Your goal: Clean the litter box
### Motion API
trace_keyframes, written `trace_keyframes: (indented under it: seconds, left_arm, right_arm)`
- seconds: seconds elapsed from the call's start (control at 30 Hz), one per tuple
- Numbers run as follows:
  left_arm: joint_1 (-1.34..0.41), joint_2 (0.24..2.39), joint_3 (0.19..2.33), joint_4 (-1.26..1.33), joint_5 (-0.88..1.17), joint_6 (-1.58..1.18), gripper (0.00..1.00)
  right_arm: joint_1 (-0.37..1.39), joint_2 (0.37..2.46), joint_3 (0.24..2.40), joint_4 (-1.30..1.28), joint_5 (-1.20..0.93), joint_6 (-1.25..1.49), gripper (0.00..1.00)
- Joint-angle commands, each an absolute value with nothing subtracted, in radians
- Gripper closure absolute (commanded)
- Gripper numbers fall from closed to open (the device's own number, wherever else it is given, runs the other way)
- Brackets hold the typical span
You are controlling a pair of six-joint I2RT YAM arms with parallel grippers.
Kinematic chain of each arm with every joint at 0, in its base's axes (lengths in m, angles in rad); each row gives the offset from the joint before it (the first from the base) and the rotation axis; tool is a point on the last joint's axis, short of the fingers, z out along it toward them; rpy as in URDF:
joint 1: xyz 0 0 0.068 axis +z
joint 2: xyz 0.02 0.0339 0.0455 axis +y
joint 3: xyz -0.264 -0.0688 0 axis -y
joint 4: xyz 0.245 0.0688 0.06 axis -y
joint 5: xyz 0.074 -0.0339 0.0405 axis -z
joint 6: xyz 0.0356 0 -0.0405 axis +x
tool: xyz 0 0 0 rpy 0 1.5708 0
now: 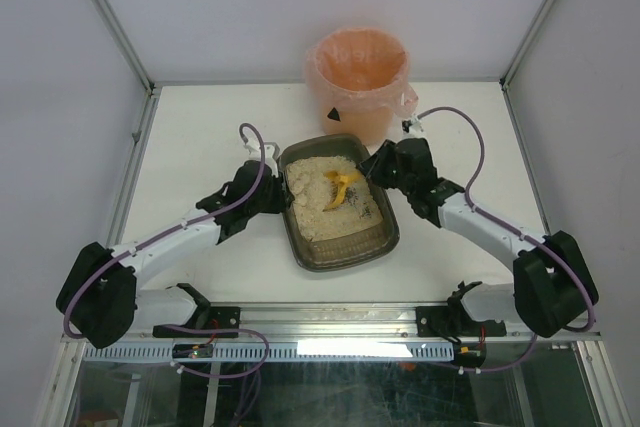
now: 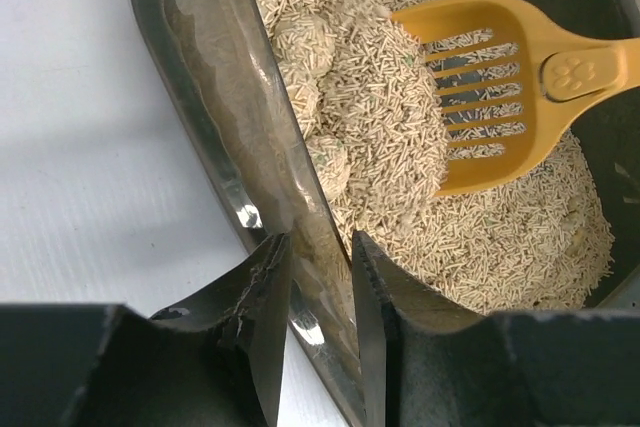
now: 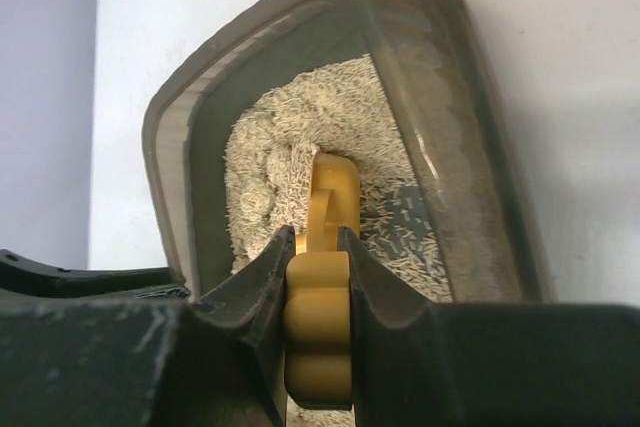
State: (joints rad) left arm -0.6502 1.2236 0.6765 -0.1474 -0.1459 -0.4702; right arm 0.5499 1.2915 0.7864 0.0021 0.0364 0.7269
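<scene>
Left gripper [image 2: 320, 247]: narrowly parted, astride the left wall of the shallow dark grey translucent plastic litter box [image 1: 340, 259], apparently pinching it. The box sits mid-way across the white table [image 1: 200, 127]. Right gripper [image 3: 318, 247]: clamped on the handle of the yellow slotted plastic scoop [image 2: 500, 97], whose blade lies in the beige litter [image 2: 380, 97].
</scene>
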Motion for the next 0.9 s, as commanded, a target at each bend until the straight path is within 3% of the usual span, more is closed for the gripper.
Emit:
trace_keyframes:
  seconds: [0.0, 0.6, 0.87]
  left_arm:
    - [-0.647, 1.255, 0.731, -0.101, -0.121, -0.445, 0.72]
    - [-0.647, 1.313, 0.748, -0.104, -0.105, -0.431, 0.74]
    - [-0.647, 1.284, 0.742, -0.106, -0.114, -0.428, 0.73]
  right_arm:
    - [0.574, 1.365, 0.707, 0.124, -0.089, 0.826, 1.0]
    - [0.72, 1.6, 0.664, 0.493, -0.142, 0.993, 1.0]
    - [0.738, 1.617, 0.664, 0.502, -0.107, 0.996, 0.86]
